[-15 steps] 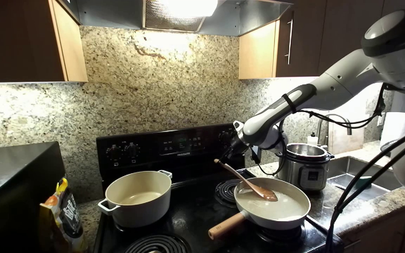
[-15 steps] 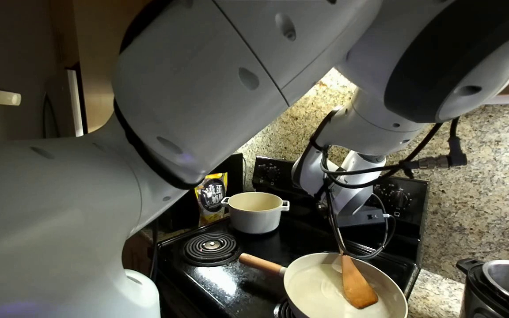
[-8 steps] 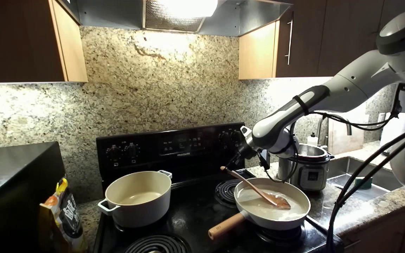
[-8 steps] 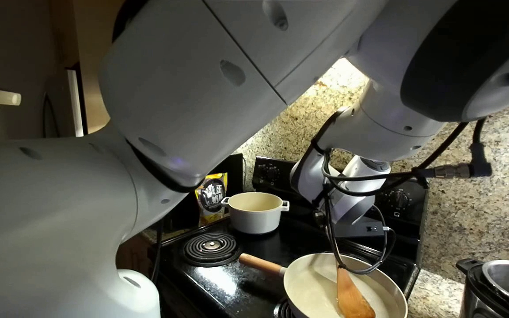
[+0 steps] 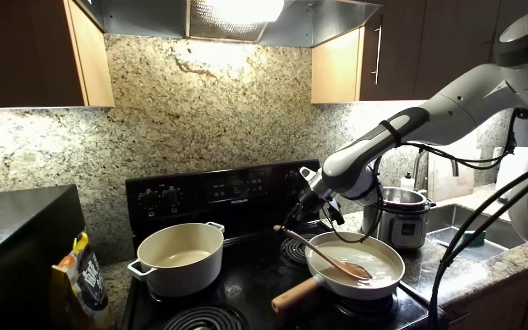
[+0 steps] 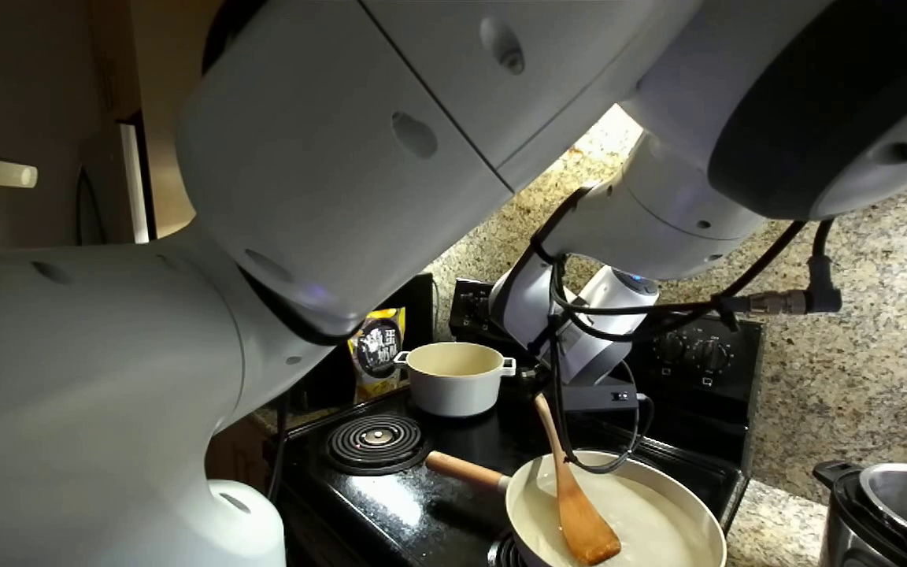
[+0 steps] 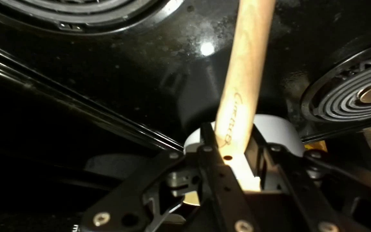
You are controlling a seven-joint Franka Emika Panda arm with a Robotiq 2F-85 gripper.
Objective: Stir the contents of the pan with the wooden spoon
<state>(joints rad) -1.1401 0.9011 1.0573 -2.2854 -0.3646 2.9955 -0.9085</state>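
gripper pinches the wooden spoon near its handle end, low and right of centre in wrist view; spoon tilted, head down in the pan at the pale contents, dip depth unclear; pan sits lower right of centre in both exterior views, cream pot to its left

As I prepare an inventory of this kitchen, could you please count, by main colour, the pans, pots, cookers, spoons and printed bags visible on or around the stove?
Cream-white: 2 (frying pan, two-handled pot)
Silver: 1 (steel cooker)
Reddish-brown: 1 (wooden spoon)
Black and yellow: 1 (printed bag)
Total: 5
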